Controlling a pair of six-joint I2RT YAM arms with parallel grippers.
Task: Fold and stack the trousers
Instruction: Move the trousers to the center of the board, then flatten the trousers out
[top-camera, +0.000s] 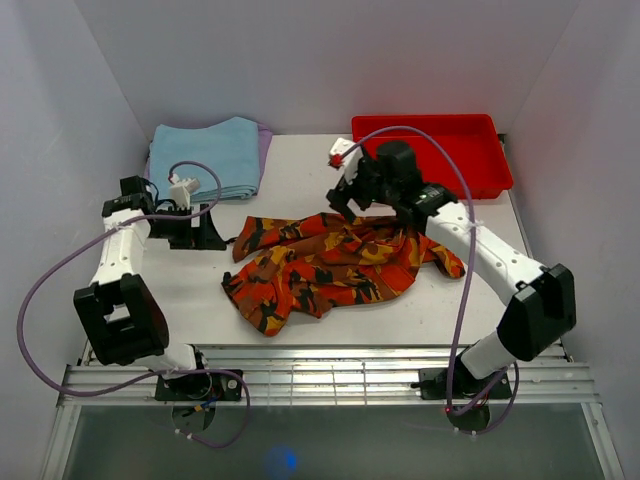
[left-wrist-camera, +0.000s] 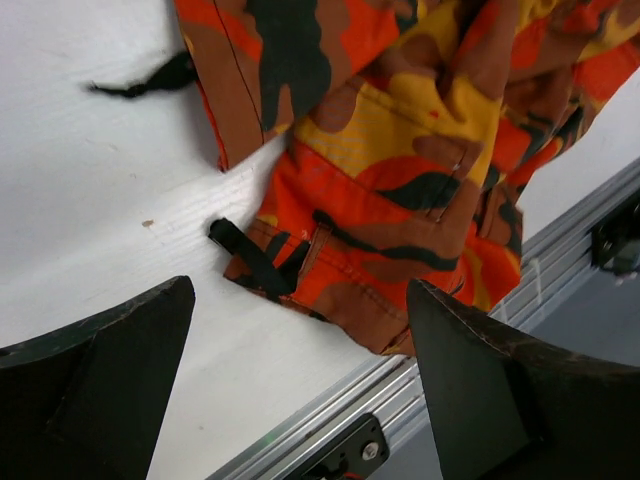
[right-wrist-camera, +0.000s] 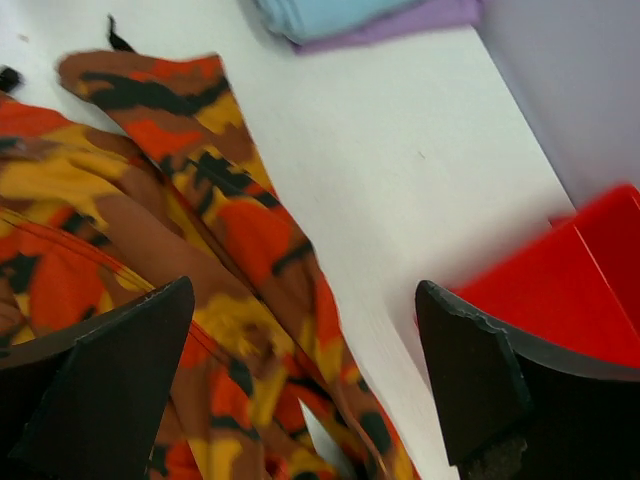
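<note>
Trousers (top-camera: 330, 265) beneath right gripper (right-wrist-camera: 303, 292)

Top cam: right arm (top-camera: 400, 185) hides trousers' (top-camera: 320, 265) far edge. Wrist cams: trousers cropped by frame; red tray (right-wrist-camera: 560, 290) beyond them blurred, cropped.

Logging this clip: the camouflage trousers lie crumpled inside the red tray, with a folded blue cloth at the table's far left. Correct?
No. The trousers lie crumpled on the table, not inside the red tray, as the top view shows. The folded blue cloth is at the table's far left, as stated.
</note>
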